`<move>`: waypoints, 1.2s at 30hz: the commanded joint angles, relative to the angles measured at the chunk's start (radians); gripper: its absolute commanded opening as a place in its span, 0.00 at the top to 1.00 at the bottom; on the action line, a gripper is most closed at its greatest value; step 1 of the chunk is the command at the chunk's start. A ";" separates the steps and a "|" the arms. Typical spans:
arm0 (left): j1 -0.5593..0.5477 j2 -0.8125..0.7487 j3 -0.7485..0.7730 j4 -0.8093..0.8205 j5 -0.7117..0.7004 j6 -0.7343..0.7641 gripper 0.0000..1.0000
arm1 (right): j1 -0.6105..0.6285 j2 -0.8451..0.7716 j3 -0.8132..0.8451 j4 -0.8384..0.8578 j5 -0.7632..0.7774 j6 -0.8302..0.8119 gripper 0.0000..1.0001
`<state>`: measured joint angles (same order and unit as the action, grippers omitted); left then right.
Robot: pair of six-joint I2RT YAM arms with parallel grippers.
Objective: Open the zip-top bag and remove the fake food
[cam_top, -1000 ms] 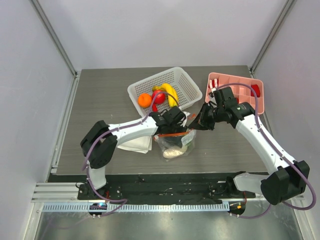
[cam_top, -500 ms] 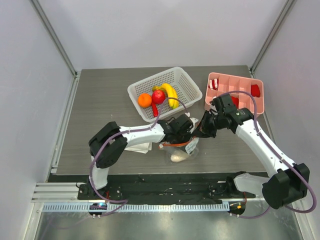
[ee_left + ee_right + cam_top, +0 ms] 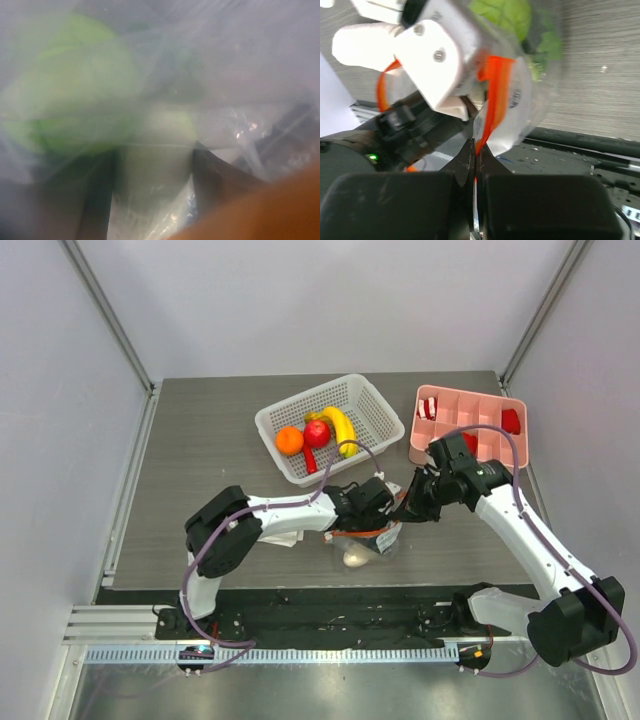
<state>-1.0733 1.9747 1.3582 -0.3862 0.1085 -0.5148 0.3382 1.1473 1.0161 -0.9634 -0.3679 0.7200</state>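
Observation:
The clear zip-top bag (image 3: 365,545) hangs near the table's front edge, its orange-red zip strip (image 3: 495,90) open in a loop. My right gripper (image 3: 405,506) is shut on that strip at the bag's right side; the right wrist view shows the pinch (image 3: 476,145). My left gripper (image 3: 366,502) reaches into the bag's mouth. In the left wrist view its dark fingers (image 3: 95,200) stand apart, either side of a pale white-green piece (image 3: 155,165), with a blurred green piece (image 3: 75,90) beside it. A white radish (image 3: 356,557) lies at the bag's bottom.
A white basket (image 3: 375,405) behind holds an orange (image 3: 289,440), a red apple (image 3: 317,433) and bananas (image 3: 341,426). A pink divided tray (image 3: 470,400) at the back right holds red-and-white striped pieces (image 3: 427,408). A white cloth (image 3: 285,536) lies under the left arm.
My left gripper has moved right and down into the bag. The bag has shifted right and toward the front edge. My right gripper has followed, still pinching the strip.

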 commanded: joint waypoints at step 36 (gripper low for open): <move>0.159 -0.345 0.018 0.462 0.310 0.013 1.00 | -0.031 0.054 0.328 -0.230 0.124 -0.097 0.99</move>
<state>-0.9024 1.7378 1.3781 -0.0685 0.3981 -0.6388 0.3389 1.2045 1.3525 -1.1687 -0.2062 0.5179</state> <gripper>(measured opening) 0.558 0.023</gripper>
